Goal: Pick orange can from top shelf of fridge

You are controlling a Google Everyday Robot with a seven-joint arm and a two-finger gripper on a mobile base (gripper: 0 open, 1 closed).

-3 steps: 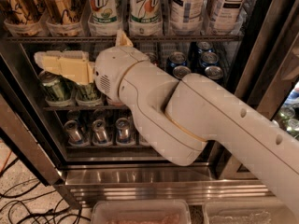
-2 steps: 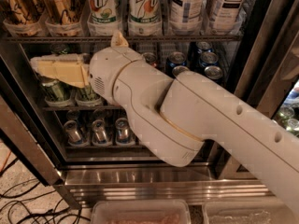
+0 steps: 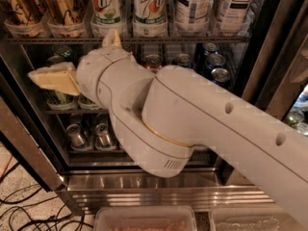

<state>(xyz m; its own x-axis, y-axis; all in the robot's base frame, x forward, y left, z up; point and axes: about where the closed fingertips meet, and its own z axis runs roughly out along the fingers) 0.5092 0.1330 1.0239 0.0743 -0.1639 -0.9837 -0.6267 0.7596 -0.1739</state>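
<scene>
Orange can (tall, slim, copper-orange metal, dark script) is not reached yet. Cream wedge-shaped gripper hangs in front of the green cans one rack down, pointing left; spread or pressed together, can't tell. My call for the approach: rise past the front edge of the thin dark wire top shelf, go in level at mid-body, stay off the white-green 7UP can just beside. Target stands above the gripper, a touch left, apart, at the shelf's left end in the stainless fridge.
</scene>
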